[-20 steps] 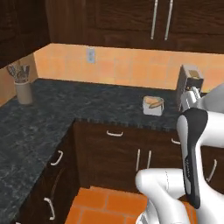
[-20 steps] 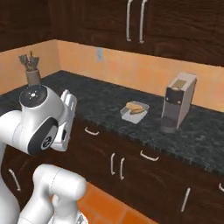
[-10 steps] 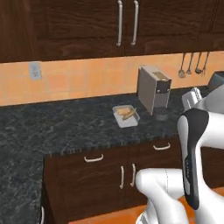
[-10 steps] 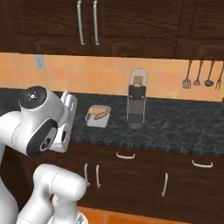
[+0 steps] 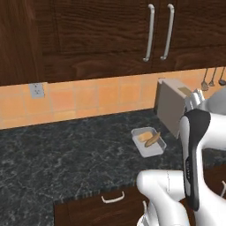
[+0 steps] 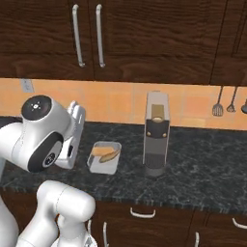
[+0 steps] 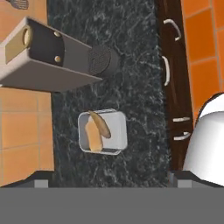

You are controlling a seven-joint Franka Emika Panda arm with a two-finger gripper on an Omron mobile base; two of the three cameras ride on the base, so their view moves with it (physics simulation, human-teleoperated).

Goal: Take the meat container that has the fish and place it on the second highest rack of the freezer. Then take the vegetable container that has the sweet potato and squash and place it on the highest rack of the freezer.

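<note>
A clear vegetable container [image 5: 149,142] [image 6: 104,157] [image 7: 103,132] sits on the dark stone counter, holding an orange sweet potato and a tan squash [image 7: 95,130] laid side by side. My gripper [image 7: 111,181] hangs high above the counter, looking straight down, with the container lying just ahead of the gap between its tips. The jaws stand wide open with nothing between them. The meat container with the fish and the freezer are out of view.
A grey coffee machine [image 5: 170,110] [image 6: 157,132] [image 7: 48,57] stands close beside the container, against the orange tiled wall. Kitchen utensils [image 6: 224,103] hang further right. Dark cupboards hang overhead, and drawers with handles [image 7: 170,70] run under the counter's front edge.
The whole picture has shifted, so the base has turned right and driven forward to the counter. The container and the coffee machine now sit closer and nearer the middle. The gripper stays open.
</note>
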